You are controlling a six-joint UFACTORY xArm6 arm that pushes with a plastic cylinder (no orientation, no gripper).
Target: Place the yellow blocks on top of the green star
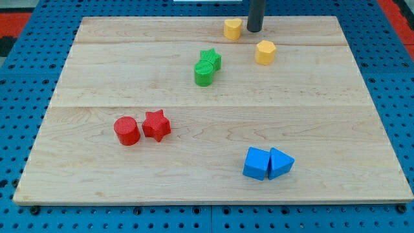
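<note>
Rod tip [254,30], which carries no claw to open or close, stands just right of the upper yellow block [233,28], suggesting the opening push; the next move should drive it down-left toward the green star [210,59], beside the green cylinder [204,74].

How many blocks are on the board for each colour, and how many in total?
Yellow: 2, one just left of my tip, one below it
Green: 2, star and cylinder
Red: 2, cylinder and star
Blue: 2, cube and wedge
Total: 8
</note>
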